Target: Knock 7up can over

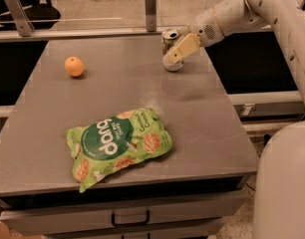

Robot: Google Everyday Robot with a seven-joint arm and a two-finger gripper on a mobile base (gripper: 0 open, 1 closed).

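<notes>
The 7up can (168, 40) stands at the far right of the grey table (117, 93), silver with a silver top, still upright or only slightly tilted. My gripper (178, 50) reaches in from the upper right on the white arm (227, 16). It lies across the can's front right side and touches it, hiding much of the can's body.
A round orange fruit (74, 66) sits at the far left of the table. A green chip bag (117, 144) lies near the front edge. A rail (92, 31) runs along the table's far edge. Drawers (127, 218) sit under the front.
</notes>
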